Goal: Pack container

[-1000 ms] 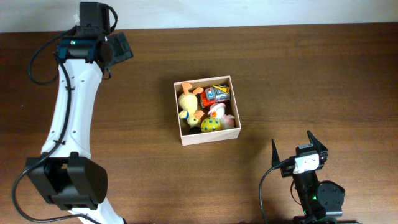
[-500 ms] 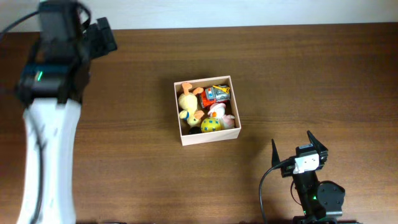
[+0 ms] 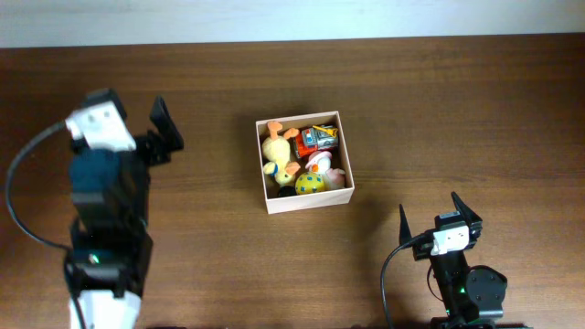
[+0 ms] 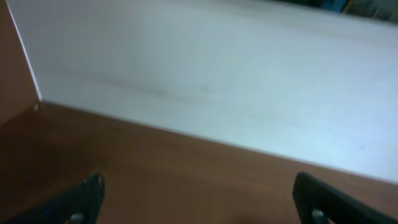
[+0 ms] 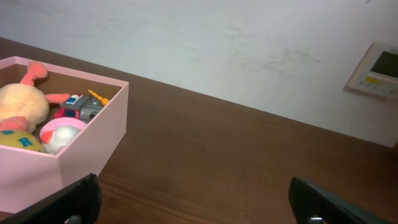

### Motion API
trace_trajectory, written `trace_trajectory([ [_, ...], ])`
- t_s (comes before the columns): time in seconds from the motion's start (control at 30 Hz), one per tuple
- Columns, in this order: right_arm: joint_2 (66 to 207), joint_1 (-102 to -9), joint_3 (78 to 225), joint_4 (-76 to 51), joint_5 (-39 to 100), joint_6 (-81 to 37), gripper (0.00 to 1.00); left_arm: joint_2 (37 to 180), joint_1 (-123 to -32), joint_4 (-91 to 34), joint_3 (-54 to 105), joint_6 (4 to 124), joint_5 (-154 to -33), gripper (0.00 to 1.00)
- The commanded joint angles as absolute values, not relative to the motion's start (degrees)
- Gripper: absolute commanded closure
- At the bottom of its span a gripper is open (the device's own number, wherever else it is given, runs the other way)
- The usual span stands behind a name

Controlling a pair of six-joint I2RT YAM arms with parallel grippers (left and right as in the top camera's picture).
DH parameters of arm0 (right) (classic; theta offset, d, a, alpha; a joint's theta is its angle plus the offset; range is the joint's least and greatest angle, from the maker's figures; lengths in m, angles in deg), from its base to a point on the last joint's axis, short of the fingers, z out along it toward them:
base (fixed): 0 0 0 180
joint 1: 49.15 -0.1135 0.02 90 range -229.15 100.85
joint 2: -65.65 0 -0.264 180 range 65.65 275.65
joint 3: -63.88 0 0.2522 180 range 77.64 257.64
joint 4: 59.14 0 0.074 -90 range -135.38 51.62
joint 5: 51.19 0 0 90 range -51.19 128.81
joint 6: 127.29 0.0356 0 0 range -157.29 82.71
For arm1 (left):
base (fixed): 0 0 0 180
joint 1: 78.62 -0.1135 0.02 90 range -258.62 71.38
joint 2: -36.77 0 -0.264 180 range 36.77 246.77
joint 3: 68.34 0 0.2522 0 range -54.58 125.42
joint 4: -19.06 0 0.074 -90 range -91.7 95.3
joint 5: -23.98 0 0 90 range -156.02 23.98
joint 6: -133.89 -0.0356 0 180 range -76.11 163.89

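Note:
The container (image 3: 309,202), a square cream-walled box, sits mid-table, and its near wall (image 5: 93,140) shows at the left of the right wrist view. Inside lie a yellow plush duck (image 3: 277,152), a red-orange toy car (image 3: 319,139), a yellow-blue ball (image 3: 310,184) and a pink-white toy (image 3: 318,163). My left arm (image 3: 105,192) stands far left of the box. Its left gripper (image 4: 199,202) is open over bare wood and faces the back wall. My right gripper (image 3: 433,217) is open near the front right, empty, short of the box.
The brown wooden table (image 3: 457,110) ends at a white wall (image 4: 217,81) along the back. A small wall panel (image 5: 376,68) hangs at the far right. Black cables loop beside both arm bases.
My left arm has swung back from the table's far left corner toward the front left, with its gripper still open. The right arm and the box have not moved.

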State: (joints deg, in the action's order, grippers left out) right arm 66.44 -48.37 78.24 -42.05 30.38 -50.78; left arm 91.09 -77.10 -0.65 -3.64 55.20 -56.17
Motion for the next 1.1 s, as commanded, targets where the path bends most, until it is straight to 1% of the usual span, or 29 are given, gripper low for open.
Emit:
trace_trajectory([
  [0.0, 65.85, -48.00, 77.95, -41.70, 30.62, -50.11, 0.01, 84.73, -77.25, 9.18, -15.51, 54.28, -56.81, 0.01],
  [0.1, 65.85, -48.00, 77.95, -41.70, 30.65, -50.11, 0.01, 81.76, -77.25, 14.97, -21.87, 54.28, -56.81, 0.01],
  [0.27, 65.85, -48.00, 77.95, -41.70, 30.65, -50.11, 0.01, 76.73, -77.25, 19.74, -28.60, 54.28, -57.24, 0.01],
  [0.8, 65.85, -48.00, 77.95, -41.70, 30.62, -50.11, 0.01, 58.75, -77.30, 19.87, -38.22, 51.88, -57.03, 0.01],
  [1.07, 65.85, -48.00, 77.95, -41.70, 30.65, -50.11, 0.01, 53.28, -77.30, 27.78, -48.19, 51.88, -57.00, 0.01],
])
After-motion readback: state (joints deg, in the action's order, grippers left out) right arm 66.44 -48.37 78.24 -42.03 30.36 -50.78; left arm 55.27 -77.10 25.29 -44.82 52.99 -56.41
